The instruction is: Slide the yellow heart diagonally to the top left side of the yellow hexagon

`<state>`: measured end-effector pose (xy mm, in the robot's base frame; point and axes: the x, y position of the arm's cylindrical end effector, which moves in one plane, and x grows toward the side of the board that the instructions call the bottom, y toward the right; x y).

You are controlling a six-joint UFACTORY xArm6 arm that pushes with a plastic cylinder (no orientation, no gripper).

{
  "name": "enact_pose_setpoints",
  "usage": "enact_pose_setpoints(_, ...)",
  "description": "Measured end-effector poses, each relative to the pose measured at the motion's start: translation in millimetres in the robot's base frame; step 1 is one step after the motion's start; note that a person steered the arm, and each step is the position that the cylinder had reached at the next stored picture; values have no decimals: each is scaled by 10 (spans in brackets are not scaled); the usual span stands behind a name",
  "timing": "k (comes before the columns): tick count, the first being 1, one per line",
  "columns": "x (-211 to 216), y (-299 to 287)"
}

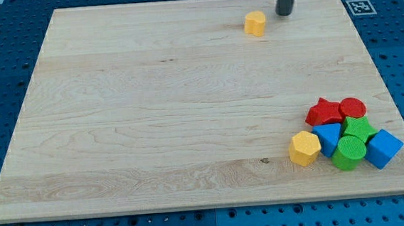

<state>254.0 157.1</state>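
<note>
The yellow heart (255,23) lies near the view's top edge of the wooden board (152,109), right of centre. The yellow hexagon (304,148) sits at the lower right, touching the left side of a cluster of blocks. My tip (284,13) rests on the board just to the right of the heart and slightly above it, a small gap apart. The hexagon is far below both.
The cluster at the lower right holds a red star-like block (323,111), a red cylinder (353,107), a green star-like block (360,127), a green cylinder (348,152) and two blue blocks (326,137) (383,148). A marker tag (361,6) lies off the board's top right corner.
</note>
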Motion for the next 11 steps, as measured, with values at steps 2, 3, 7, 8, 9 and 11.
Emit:
enact_pose_setpoints(2,424,-216)
enact_pose_setpoints(3,138,-399)
enact_pose_setpoints(7,424,-1073)
enact_pose_setpoints(8,516,-1205)
enact_pose_setpoints(9,661,-1111)
enact_pose_setpoints(11,707,-1045)
